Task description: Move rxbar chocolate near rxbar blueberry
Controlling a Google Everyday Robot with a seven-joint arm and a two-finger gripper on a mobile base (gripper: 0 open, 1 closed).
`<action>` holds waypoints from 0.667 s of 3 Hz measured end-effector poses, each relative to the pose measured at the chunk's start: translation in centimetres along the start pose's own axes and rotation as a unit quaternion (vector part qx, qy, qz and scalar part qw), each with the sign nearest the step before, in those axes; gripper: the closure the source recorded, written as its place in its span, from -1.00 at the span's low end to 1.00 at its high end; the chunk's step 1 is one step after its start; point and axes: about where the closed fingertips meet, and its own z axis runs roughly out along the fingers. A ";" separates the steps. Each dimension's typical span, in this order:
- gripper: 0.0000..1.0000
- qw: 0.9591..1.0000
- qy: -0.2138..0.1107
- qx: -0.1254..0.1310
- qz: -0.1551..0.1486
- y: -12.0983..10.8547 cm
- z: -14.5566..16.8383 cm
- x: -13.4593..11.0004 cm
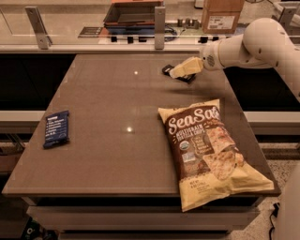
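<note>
The black rxbar chocolate (180, 75) lies flat near the table's far right edge, mostly covered by my gripper. My gripper (176, 72) reaches in from the right on the white arm (248, 44) and sits right over the bar. The dark blue rxbar blueberry (56, 128) lies flat at the table's left edge, far from the gripper.
A large Sea Salt chip bag (206, 150) lies on the right front of the brown table (117, 103). Behind the table stand a counter with metal posts (160, 21), a dark tray (133, 14) and a cardboard box (221, 14).
</note>
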 end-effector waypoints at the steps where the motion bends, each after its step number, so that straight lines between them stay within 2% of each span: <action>1: -1.00 1.000 0.005 0.008 0.002 0.0 0.8 0.5; 2: -1.00 1.000 0.005 -0.001 0.007 0.0 1.3 1.0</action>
